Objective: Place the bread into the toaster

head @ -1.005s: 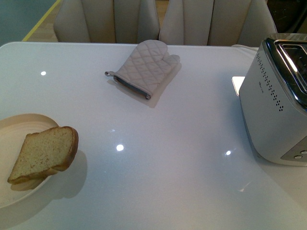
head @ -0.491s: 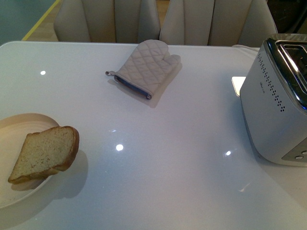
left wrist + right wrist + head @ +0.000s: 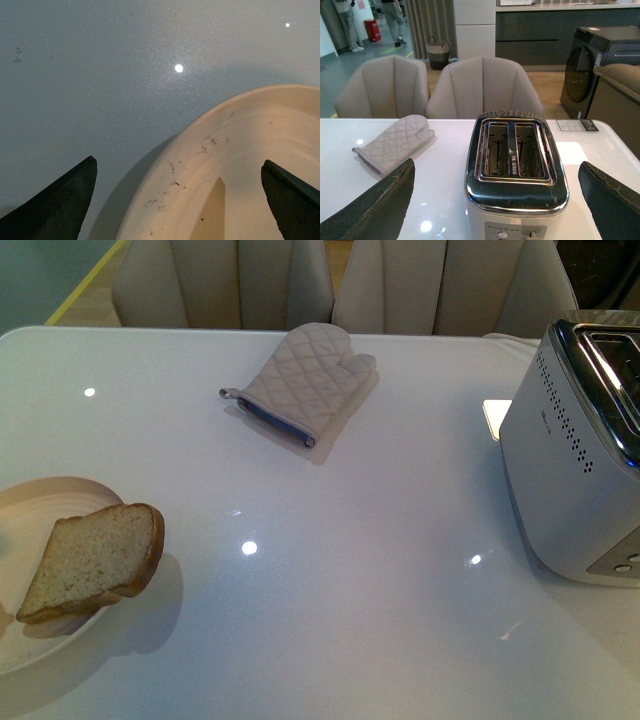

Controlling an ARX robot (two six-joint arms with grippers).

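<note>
Glossy white tabletop (image 3: pixel 380 530), beige chairs (image 3: pixel 230 280) behind. Left end effector (image 3: pixel 178 160) gapes wide and empty above the plate (image 3: pixel 240 150) rim. Right end effector (image 3: pixel 496 163), equally spread, faces the toaster (image 3: pixel 516 192). The bread (image 3: pixel 95 558) lies on the plate, well apart from the toaster.

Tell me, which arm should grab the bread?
Probably left. The left gripper hovers open over the plate holding the bread; the right gripper faces the toaster on the other side.
</note>
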